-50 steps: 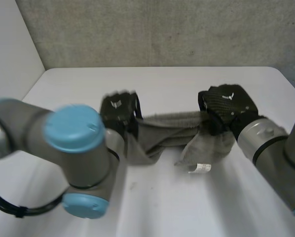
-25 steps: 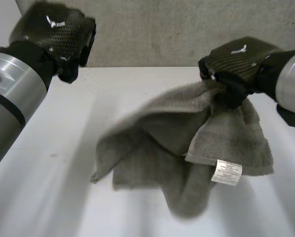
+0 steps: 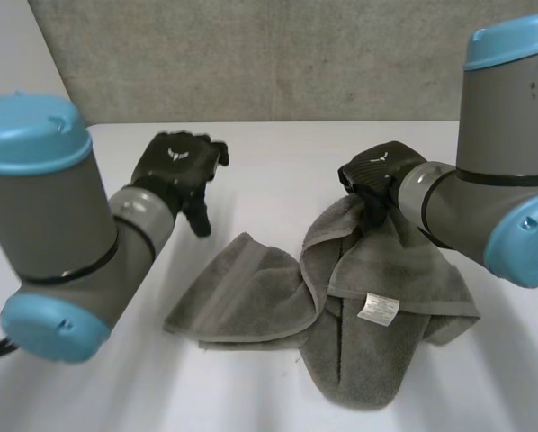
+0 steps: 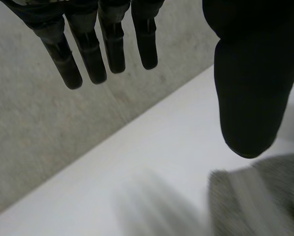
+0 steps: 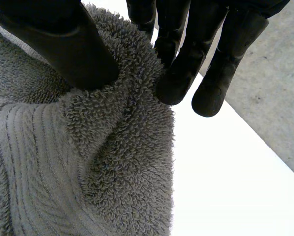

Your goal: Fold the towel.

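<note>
I can't read the print on the tag [image 3: 376, 308] on the towel [image 3: 251, 292]: too small. Near my left hand [image 4: 245, 83], the towel's edge is blurred and cut off by the frame.

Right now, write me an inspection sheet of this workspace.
surface: white table, bare around the cloth.
job's things: grey towel lying crumpled and partly doubled over, not neatly folded; its white label faces up.
clutter: nothing seen.
hands: left hand open, fingers straight, holding nothing, off the towel beside its left part; right hand shut on the towel, pinching a raised fold at its far edge between thumb and fingers.
cables: nothing seen near the towel.
surroundings: grey wall behind the table.
</note>
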